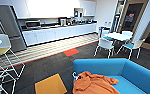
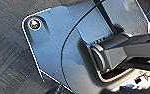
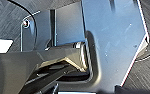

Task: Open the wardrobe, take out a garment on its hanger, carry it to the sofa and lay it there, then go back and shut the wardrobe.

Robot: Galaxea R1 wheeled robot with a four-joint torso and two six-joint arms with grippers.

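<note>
The bright blue sofa (image 1: 131,72) stands at the lower right of the head view, close in front of me. The rust-orange garment (image 1: 94,83) lies crumpled on its seat near the left arm, loose, with nothing holding it. A small white piece (image 1: 75,76) pokes out at the garment's left edge; it may be the hanger, but I cannot tell. Both wrist views look down past the robot's dark plate at grey carpet.
A yellow carpet tile (image 1: 50,85) sits just left of the sofa. White wire-legged chairs (image 1: 6,67) stand at the far left. A white table with chairs (image 1: 118,37) is at the right, and a kitchen counter (image 1: 58,31) and a grey fridge (image 1: 8,27) are along the back.
</note>
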